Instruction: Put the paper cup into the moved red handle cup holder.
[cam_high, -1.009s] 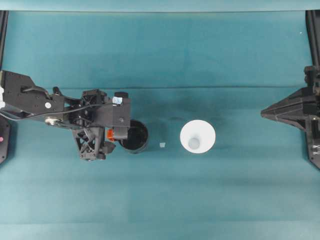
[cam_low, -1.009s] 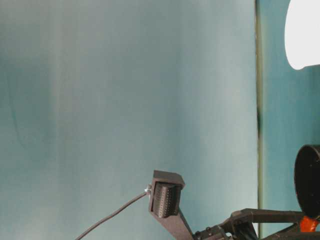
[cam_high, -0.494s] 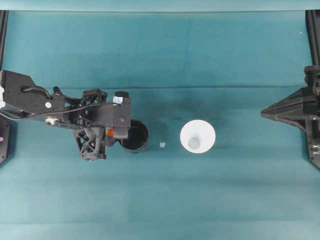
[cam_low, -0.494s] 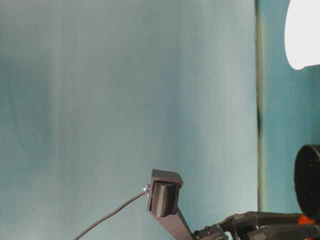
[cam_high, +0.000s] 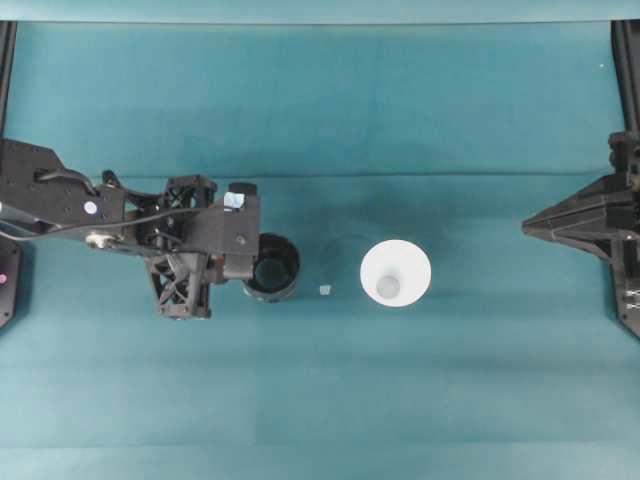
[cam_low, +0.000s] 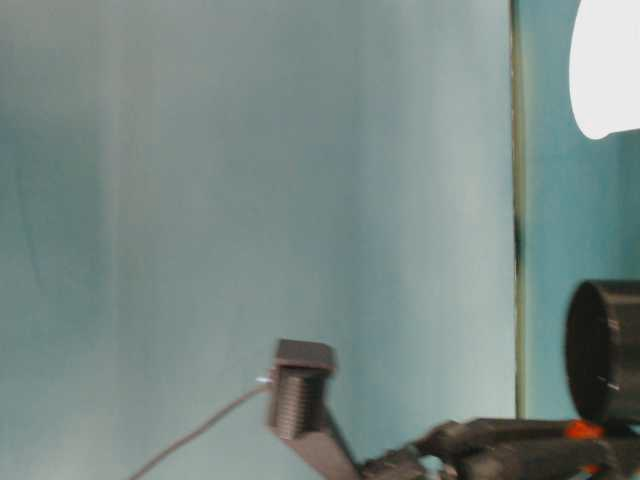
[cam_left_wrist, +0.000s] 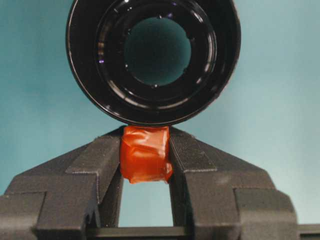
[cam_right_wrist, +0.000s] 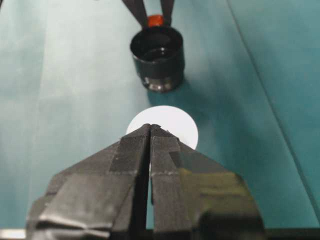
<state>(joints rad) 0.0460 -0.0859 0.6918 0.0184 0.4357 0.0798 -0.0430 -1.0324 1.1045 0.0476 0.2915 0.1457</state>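
Observation:
The red handle cup holder, a black cylinder, is left of the table's middle. My left gripper is shut on its red handle. In the left wrist view both fingers press the red tab below the holder. In the table-level view the holder hangs a little off the tabletop. The white paper cup stands upright to the holder's right, apart from it. My right gripper is shut and holds nothing, far right of the cup. Its wrist view shows the cup just past the fingertips, with the holder beyond.
A small white scrap lies on the teal cloth between the holder and the cup. Black frame rails run along the left edge and the right edge of the table.
My left gripper has closed fully on the red handle, lifted the holder slightly off the table and nudged it right. The cup and the right arm have not moved.

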